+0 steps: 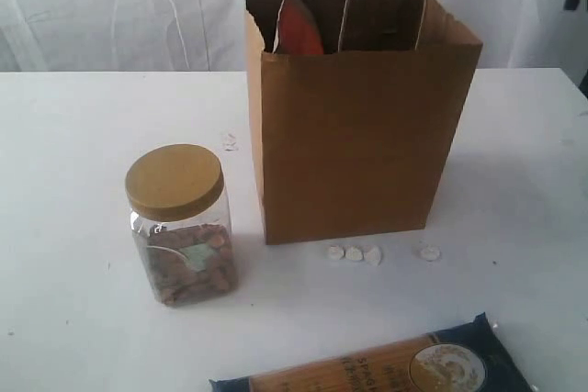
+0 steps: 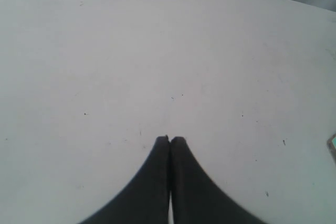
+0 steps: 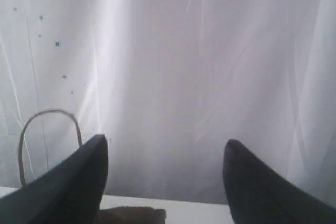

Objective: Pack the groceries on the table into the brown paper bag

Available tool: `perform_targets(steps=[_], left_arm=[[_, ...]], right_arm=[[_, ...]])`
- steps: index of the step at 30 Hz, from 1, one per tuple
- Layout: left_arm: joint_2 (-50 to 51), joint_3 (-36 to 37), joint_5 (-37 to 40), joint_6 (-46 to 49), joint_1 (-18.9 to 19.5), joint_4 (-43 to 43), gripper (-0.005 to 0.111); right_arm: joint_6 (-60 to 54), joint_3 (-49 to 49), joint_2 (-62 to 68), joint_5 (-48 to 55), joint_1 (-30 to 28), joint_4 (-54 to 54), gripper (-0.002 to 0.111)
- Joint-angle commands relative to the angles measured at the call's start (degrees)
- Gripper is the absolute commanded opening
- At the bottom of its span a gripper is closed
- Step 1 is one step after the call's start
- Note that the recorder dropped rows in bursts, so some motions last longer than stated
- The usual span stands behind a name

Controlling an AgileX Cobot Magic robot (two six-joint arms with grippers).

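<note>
Though unseen from the exterior, left tool [image 2: 169,139] is closed

Table [image 1: 73,135]: white, flat, a few small dark specks [image 2: 85,113] on the surface. Paper bag [image 1: 354,153] stands upright near the middle of the far edge. Jar [image 1: 184,227] with tan lid stands upright, apart from the bag, further from the far edge and off the bag's corner. Four white bits [image 1: 354,253] lie in a row just beside the bag's base. Long blue-and-tan packet [image 1: 386,369] lies flat nearest the camera, partly cut off.
</note>
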Motion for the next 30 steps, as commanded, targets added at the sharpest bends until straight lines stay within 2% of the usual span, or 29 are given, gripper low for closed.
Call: perform_targets(steps=[1,2,3,4,5,6,10,14,17,19,22,24,26,30], left_arm=[[-0.2,0.3,0.0,0.1,0.2,0.0,0.0],[-0.2,0.3,0.0,0.1,0.2,0.0,0.0],[-0.2,0.3,0.0,0.1,0.2,0.0,0.0],[-0.2,0.3,0.0,0.1,0.2,0.0,0.0],[-0.2,0.3,0.0,0.1,0.2,0.0,0.0],[-0.2,0.3,0.0,0.1,0.2,0.0,0.0],[-0.2,0.3,0.0,0.1,0.2,0.0,0.0],[-0.2,0.3,0.0,0.1,0.2,0.0,0.0],[-0.2,0.3,0.0,0.1,0.2,0.0,0.0],[-0.2,0.3,0.0,0.1,0.2,0.0,0.0],[-0.2,0.3,0.0,0.1,0.2,0.0,0.0],[-0.2,0.3,0.0,0.1,0.2,0.0,0.0],[-0.2,0.3,0.0,0.1,0.2,0.0,0.0],[-0.2,0.3,0.0,0.1,0.2,0.0,0.0]], right_arm=[[-12.4,-0.4,-5.8,-1.5,-0.2,6.4,0.053],[-22.4,-0.4,-7.1,-4.8,-0.2,12.1,0.043],[-26.7,-0.4,-7.4,-8.1,-0.2,15.2,0.037],[-37.1,-0.1,-7.5,-16.7,-0.3,17.1,0.022],[-39.7,0.6,-7.2,-20.1,-0.3,17.1,0.016],[-41.0,3.2,-7.0,-25.6,-1.9,17.1,0.0],[-38.5,16.2,-7.0,-23.2,-9.7,17.1,0.0],[-31.3,28.2,-10.6,-23.6,-8.8,17.1,0.0],[-16.7,29.0,-18.6,-29.6,-8.0,17.1,0.0],[-11.4,29.0,-24.6,-30.1,-8.0,17.1,0.0],[-2.0,29.0,-35.2,-24.8,-8.0,17.1,0.0],[5.0,29.0,-43.1,-13.7,-8.0,17.1,0.0],[7.9,29.0,-49.9,3.4,-8.0,13.1,0.0],[4.9,26.1,-57.2,34.9,-8.0,-1.7,0.0]])
